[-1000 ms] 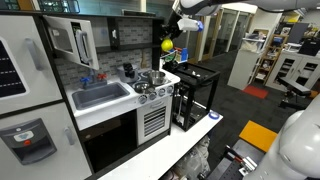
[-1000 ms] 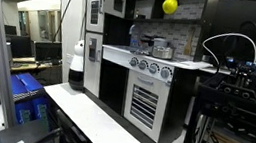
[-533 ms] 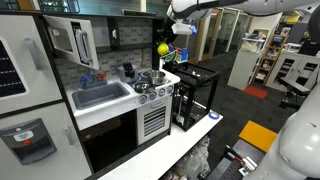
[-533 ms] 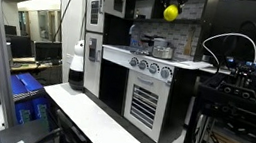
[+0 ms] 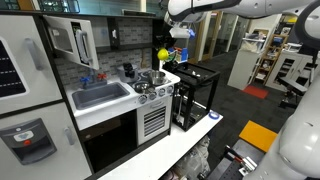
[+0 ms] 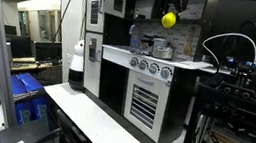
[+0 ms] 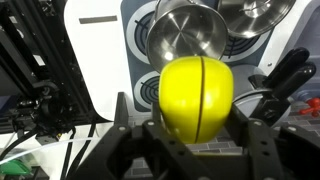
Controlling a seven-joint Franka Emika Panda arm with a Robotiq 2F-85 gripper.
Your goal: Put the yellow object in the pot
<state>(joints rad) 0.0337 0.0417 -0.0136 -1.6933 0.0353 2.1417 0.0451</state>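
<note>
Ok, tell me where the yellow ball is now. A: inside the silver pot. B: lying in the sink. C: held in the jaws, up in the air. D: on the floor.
C: the yellow object sits clamped between the jaws, above the empty pot.

You've brought the pincer (image 6: pixel 170 13) and its ball (image 6: pixel 169 20) down over the last second. In both exterior views the ball sits lower than before, step by step, and closer above the pot (image 5: pixel 152 77). The arm (image 5: pixel 215 8) now stretches further across the top of the frame.
</note>
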